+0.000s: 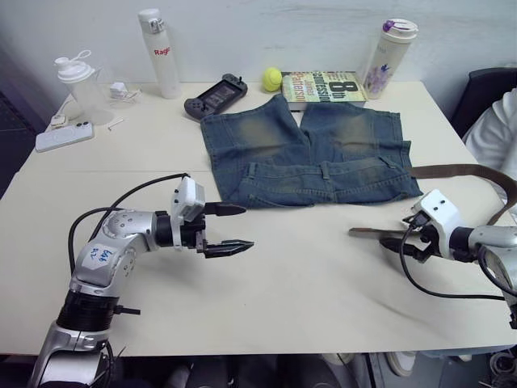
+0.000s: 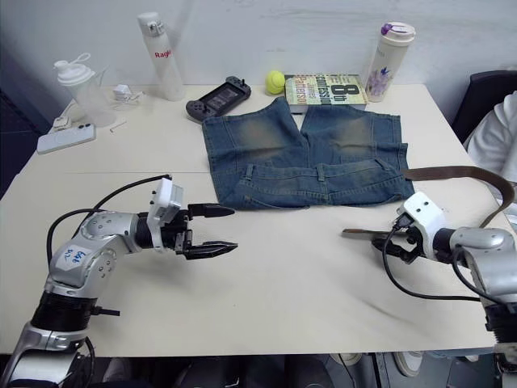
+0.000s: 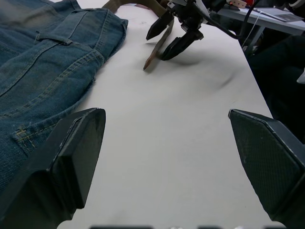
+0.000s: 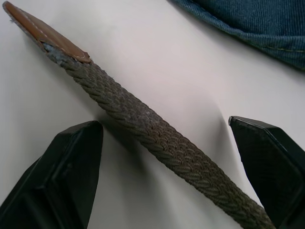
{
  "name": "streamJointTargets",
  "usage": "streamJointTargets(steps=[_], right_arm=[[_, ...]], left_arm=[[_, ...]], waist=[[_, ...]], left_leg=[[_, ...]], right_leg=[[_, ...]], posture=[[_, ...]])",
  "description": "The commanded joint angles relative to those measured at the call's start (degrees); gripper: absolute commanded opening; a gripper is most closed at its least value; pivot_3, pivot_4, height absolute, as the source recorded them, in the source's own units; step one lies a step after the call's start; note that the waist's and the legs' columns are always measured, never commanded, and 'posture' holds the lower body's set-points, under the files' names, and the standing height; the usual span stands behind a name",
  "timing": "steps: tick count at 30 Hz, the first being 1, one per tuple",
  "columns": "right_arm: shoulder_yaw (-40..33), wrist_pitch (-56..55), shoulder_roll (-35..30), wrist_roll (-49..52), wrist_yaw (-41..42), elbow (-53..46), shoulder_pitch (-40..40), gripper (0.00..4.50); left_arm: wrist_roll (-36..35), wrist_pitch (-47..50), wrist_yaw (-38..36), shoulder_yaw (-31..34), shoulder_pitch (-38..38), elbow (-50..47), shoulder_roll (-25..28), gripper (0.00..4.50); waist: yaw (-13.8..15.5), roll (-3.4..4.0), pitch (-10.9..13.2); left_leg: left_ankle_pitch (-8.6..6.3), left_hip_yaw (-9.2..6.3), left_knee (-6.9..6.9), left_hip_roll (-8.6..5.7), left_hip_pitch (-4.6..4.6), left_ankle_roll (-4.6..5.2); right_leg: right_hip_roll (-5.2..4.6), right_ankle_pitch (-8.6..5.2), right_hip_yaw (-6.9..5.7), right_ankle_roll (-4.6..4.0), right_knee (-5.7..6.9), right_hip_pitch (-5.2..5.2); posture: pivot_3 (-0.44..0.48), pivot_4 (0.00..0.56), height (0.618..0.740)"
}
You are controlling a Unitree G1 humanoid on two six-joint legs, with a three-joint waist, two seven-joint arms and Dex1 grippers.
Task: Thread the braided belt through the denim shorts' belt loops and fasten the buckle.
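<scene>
The denim shorts (image 1: 307, 153) lie flat at the table's middle back, waistband toward me, with a belt loop (image 1: 325, 170) showing on it. The braided belt (image 1: 460, 170) runs from the shorts' right side toward the table's right edge and curves back. Its leather-tipped end (image 4: 45, 36) lies on the table, pointing left. My right gripper (image 1: 389, 239) is open, its fingers either side of that end of the belt (image 4: 143, 119). My left gripper (image 1: 245, 226) is open and empty, just in front of the shorts' left corner. The buckle is out of view.
Along the back stand a white bottle (image 1: 158, 52), a shaker cup (image 1: 77, 81), a phone (image 1: 63, 136), a game controller (image 1: 215, 95), a tennis ball (image 1: 271, 78), a book (image 1: 323, 86) and a flowered bottle (image 1: 388, 56). A person's sleeve (image 1: 497, 129) is at the right edge.
</scene>
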Motion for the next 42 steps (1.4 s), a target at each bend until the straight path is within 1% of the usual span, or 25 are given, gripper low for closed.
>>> streamJointTargets(steps=[1,2,3,4,7,9,11,13,14,17,18,20,23,26,29,34,38,42], right_arm=[[1.7,-0.2,-1.2,-3.6,0.0,3.9,0.1,2.78],[1.9,-0.4,-1.2,-3.8,0.3,4.2,-0.1,2.42],[1.9,-0.7,-1.1,-3.9,0.5,4.4,-0.3,1.88],[1.8,-0.8,-1.0,-3.7,1.0,3.9,-0.2,1.49],[1.3,-1.2,-0.6,-3.0,2.0,1.7,0.2,0.04],[1.0,-1.5,-0.5,-2.8,2.4,0.7,0.5,0.04],[-0.3,-1.3,0.1,-0.9,3.0,-3.0,1.1,0.04],[-1.8,0.1,1.2,3.0,4.6,-9.8,1.9,0.04],[-1.7,1.3,1.5,4.9,5.3,-14.6,2.5,0.04],[-0.8,3.7,2.1,7.3,6.1,-22.7,3.4,0.04],[2.7,5.1,2.8,7.1,5.8,-28.3,3.3,0.04],[9.0,7.3,4.5,5.3,4.3,-35.8,1.7,0.04],[14.6,10.5,6.5,2.7,1.6,-40.9,-1.6,0.04],[16.9,12.8,6.4,2.0,0.8,-43.0,-2.6,0.04],[17.3,14.4,7.4,2.0,-0.2,-43.4,-3.7,0.04],[16.0,15.8,6.1,1.7,-1.1,-43.7,-3.6,0.04],[15.6,16.2,5.1,1.8,-1.3,-43.4,-3.3,0.04],[15.2,16.6,5.1,2.4,-1.3,-43.9,-3.2,0.04]], left_arm=[[-1.4,0.1,0.2,1.1,0.5,-2.5,-0.2,4.5],[-1.4,0.1,0.3,1.2,0.6,-2.5,-0.2,4.5],[-1.5,0.1,0.5,1.3,0.6,-2.5,-0.3,4.5],[-1.5,0.2,0.6,1.4,0.7,-2.5,-0.3,4.5],[-1.5,0.2,0.7,1.5,0.2,-1.5,-0.8,4.5],[-1.2,0.1,0.6,1.5,-0.1,-0.8,-1.0,4.5],[-0.1,-0.9,0.2,1.0,-1.2,0.9,-1.1,4.5],[0.9,-1.9,-0.3,0.6,-3.2,3.4,-1.3,4.5],[1.5,-2.6,-0.8,0.2,-4.7,5.2,-1.6,4.5],[2.8,-4.4,-1.9,-0.8,-7.6,9.0,-2.5,4.5],[3.0,-4.7,-3.3,-2.2,-10.1,11.0,-3.9,4.5],[3.7,-5.4,-6.4,-5.4,-13.6,13.2,-5.8,4.5],[5.2,-7.0,-11.3,-11.2,-14.5,11.4,-7.9,4.5],[6.4,-8.3,-11.6,-13.4,-15.8,12.7,-10.7,4.5],[7.1,-8.8,-12.7,-14.5,-16.3,13.8,-11.6,4.5],[8.6,-10.2,-14.7,-14.1,-16.0,15.7,-9.7,4.5],[10.5,-12.8,-14.9,-13.6,-16.3,19.1,-8.8,4.5],[11.1,-13.8,-15.0,-13.2,-16.6,20.6,-8.9,4.5]], waist=[[0.0,-0.02,0.0],[0.0,-0.03,0.0],[0.1,-0.03,0.0],[0.1,-0.03,0.0],[0.2,-0.03,0.0],[0.2,-0.03,0.0],[0.2,-0.03,0.0],[0.2,-0.02,0.0],[0.2,-0.02,0.0],[0.0,0.1,0.1],[0.0,0.11,0.1],[0.1,0.08,0.1],[0.1,0.08,0.1],[0.3,0.02,0.1],[0.2,0.02,0.1],[0.0,0.02,0.1],[0.1,0.02,0.1],[0.1,0.02,0.1]], left_leg=[[-0.01,-0.03,0.02,0.0,0.04,0.02],[-0.03,-0.07,0.05,0.0,0.06,0.05],[-0.04,-0.09,0.07,-0.01,0.07,0.07],[-0.07,-0.12,0.13,-0.02,0.07,0.12],[-0.18,-0.16,0.27,-0.02,0.07,0.16],[-0.23,-0.18,0.32,-0.02,0.07,0.16],[-0.24,-0.18,0.33,-0.02,0.06,0.16],[-0.25,-0.19,0.33,0.0,0.05,0.15],[-0.25,-0.19,0.33,0.0,0.05,0.15],[-0.25,-0.19,0.32,-0.01,0.03,0.14],[-0.25,-0.18,0.32,-0.01,0.03,0.14],[-0.26,-0.2,0.32,0.0,0.03,0.13],[-0.28,-0.23,0.36,-0.02,-0.04,0.11],[-0.32,-0.2,0.38,-0.05,-0.08,0.14],[-0.32,-0.22,0.45,-0.04,-0.08,0.14],[-0.31,-0.21,0.42,-0.02,-0.06,0.13],[-0.32,-0.21,0.43,-0.02,-0.07,0.14],[-0.32,-0.21,0.43,-0.03,-0.08,0.14]], right_leg=[[-0.01,0.0,-0.03,0.0,-0.03,0.09],[-0.02,0.0,-0.05,0.0,-0.06,0.15],[-0.04,0.0,-0.08,0.0,-0.07,0.19],[-0.06,0.0,-0.11,0.0,-0.08,0.25],[-0.08,-0.01,-0.15,0.01,-0.11,0.35],[-0.08,-0.02,-0.16,0.04,-0.13,0.39],[-0.07,-0.03,-0.16,0.06,-0.14,0.4],[-0.05,-0.04,-0.17,0.07,-0.14,0.38],[-0.04,-0.04,-0.17,0.07,-0.13,0.38],[-0.02,-0.04,-0.15,0.09,-0.1,0.36],[-0.02,-0.05,-0.15,0.09,-0.1,0.35],[-0.02,-0.05,-0.17,0.1,-0.07,0.35],[-0.03,-0.06,-0.16,0.11,-0.04,0.31],[-0.08,-0.06,-0.17,0.11,0.04,0.31],[-0.09,-0.06,-0.16,0.11,-0.06,0.31],[-0.07,-0.06,-0.15,0.1,-0.06,0.28],[-0.08,-0.07,-0.15,0.1,-0.06,0.26],[-0.09,-0.07,-0.16,0.1,-0.05,0.25]], posture=[[0.0,0.15,0.74],[0.0,0.15,0.74],[0.0,0.15,0.74],[0.0,0.15,0.74],[0.0,0.15,0.74],[0.0,0.15,0.74],[0.0,0.15,0.74],[0.0,0.15,0.74],[0.0,0.15,0.74],[0.0,0.15,0.74],[0.0,0.15,0.74],[0.0,0.15,0.74],[0.0,0.15,0.74],[0.0,0.15,0.74],[0.0,0.15,0.74],[0.0,0.15,0.74],[0.0,0.15,0.74],[0.0,0.15,0.74]])
